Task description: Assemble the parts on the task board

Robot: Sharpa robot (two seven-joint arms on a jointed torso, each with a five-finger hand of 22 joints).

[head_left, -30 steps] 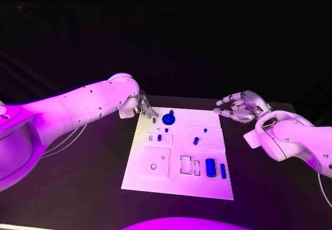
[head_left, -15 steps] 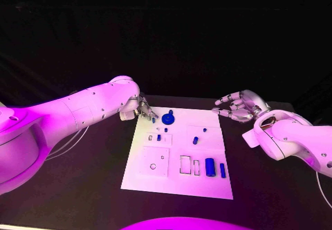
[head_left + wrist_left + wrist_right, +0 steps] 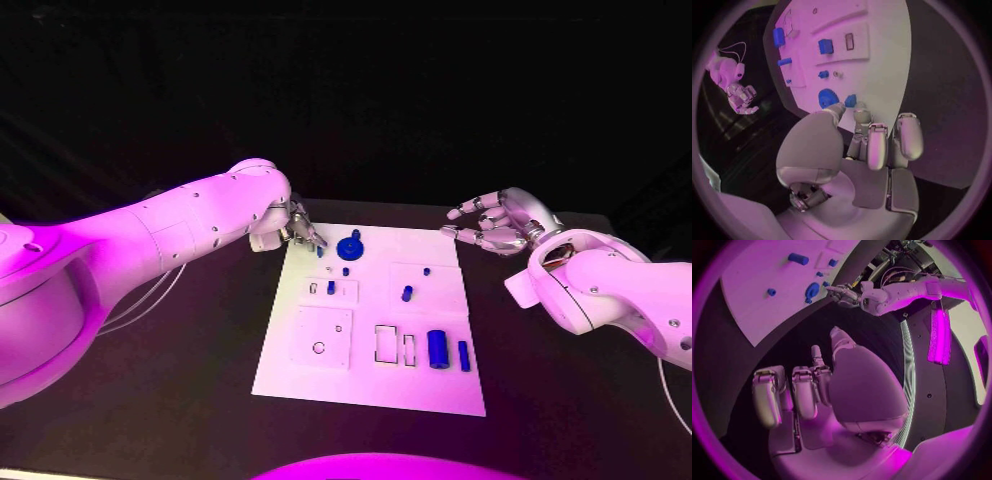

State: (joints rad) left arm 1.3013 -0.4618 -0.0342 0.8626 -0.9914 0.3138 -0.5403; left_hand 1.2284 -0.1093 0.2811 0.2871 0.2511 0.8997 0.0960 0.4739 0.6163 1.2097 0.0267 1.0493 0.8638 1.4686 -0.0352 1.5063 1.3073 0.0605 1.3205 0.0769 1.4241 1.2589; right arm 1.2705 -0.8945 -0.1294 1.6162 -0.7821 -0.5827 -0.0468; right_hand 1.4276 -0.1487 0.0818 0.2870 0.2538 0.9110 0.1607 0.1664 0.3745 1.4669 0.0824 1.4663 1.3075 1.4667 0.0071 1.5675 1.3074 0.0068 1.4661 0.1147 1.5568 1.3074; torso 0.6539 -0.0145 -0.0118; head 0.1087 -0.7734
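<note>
Little moved since earlier frame: left hand (image 3: pixel 296 225) holds station at far left corner of task board (image 3: pixel 332 370). I judge thumb and finger are poised at small blue peg (image 3: pixel 851 100) beside round blue knob (image 3: pixel 352 248), likely to grasp it. Right hand (image 3: pixel 495 224) idle off board, fingers curled loosely apart, holding nothing.

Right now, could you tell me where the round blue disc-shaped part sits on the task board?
In the head view, the round blue part sits near the task board's far edge, left of centre, just right of the left robot hand's fingertips.
</note>
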